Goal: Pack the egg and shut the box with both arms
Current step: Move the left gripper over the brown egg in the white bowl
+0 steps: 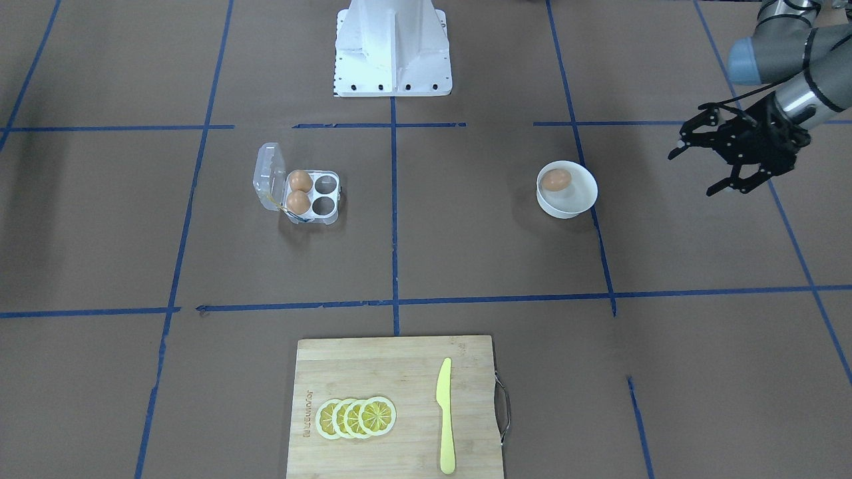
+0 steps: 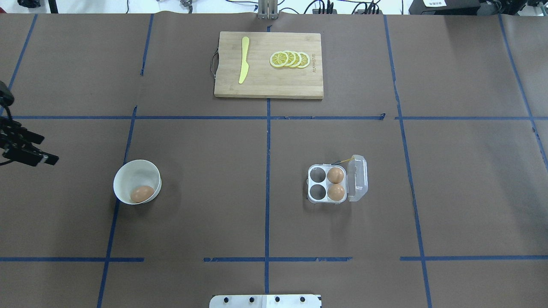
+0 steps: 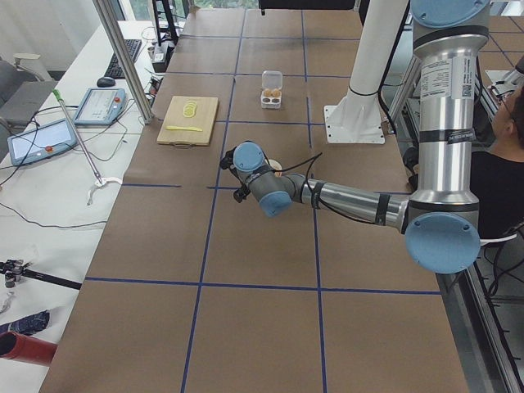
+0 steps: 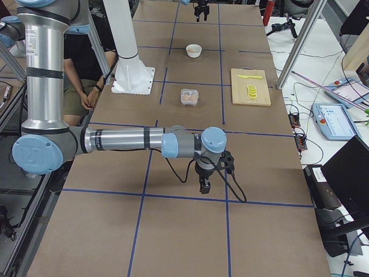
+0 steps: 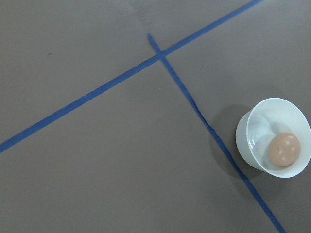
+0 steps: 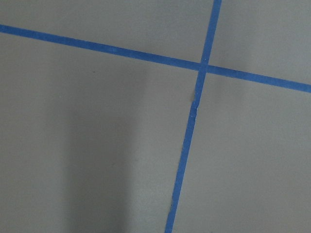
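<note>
One tan-brown egg [image 1: 556, 179] lies in a round white bowl [image 1: 567, 211]; it also shows in the overhead view [image 2: 142, 193] and the left wrist view [image 5: 284, 149]. The clear four-cell box [image 1: 336, 195] stands open, its lid [image 1: 269, 176] tipped back, with two eggs [image 1: 300, 180] [image 1: 298, 201] in the cells by the hinge and two cells empty. My left gripper [image 1: 695, 166] is open and empty, in the air off to the side of the bowl. My right gripper [image 4: 204, 186] shows in the exterior right view and at the top edge of the left view, low over bare table far from the box; I cannot tell if it is open.
A wooden cutting board [image 1: 373, 372] with a yellow knife [image 1: 444, 419] and lemon slices [image 1: 356, 417] lies at the table's far side from the robot. The white pedestal [image 1: 393, 46] stands at the robot's side. Blue tape lines cross the brown table.
</note>
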You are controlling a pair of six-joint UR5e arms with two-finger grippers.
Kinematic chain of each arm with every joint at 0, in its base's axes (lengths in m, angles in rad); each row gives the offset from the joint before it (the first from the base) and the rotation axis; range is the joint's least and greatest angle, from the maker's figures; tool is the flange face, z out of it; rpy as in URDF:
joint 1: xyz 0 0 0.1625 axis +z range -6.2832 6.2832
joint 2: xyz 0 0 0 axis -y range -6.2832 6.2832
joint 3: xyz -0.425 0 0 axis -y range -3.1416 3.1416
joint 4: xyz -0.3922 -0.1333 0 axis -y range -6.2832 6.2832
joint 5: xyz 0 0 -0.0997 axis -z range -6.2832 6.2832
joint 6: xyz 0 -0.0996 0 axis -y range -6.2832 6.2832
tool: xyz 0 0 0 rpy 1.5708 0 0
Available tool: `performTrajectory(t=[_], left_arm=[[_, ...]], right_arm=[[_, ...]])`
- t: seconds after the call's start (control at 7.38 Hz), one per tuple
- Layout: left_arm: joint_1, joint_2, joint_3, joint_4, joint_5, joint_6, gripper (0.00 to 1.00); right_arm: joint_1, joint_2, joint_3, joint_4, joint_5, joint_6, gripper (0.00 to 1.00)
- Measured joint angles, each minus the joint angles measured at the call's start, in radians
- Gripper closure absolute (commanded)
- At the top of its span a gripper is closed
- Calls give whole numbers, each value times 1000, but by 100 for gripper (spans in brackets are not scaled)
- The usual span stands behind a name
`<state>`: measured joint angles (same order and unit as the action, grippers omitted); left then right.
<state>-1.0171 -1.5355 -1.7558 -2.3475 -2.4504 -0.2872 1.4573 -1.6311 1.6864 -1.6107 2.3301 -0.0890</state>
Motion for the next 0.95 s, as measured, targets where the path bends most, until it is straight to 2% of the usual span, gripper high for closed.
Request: performTrajectory(t=[0.27, 0.54, 0.68, 0.95], left_arm=[[126, -59, 2, -20, 60, -47, 12], [215, -101, 6, -18, 85, -52, 32], [249, -109, 9, -17, 89, -48, 37], [292, -114, 11, -16, 91, -36, 36]], right_arm=[[0, 1, -1, 0, 0, 0, 0], [0, 2, -1, 0, 0, 0, 0], [0, 2, -2, 0, 0, 0, 0], [0, 2, -4, 0, 0, 0, 0]])
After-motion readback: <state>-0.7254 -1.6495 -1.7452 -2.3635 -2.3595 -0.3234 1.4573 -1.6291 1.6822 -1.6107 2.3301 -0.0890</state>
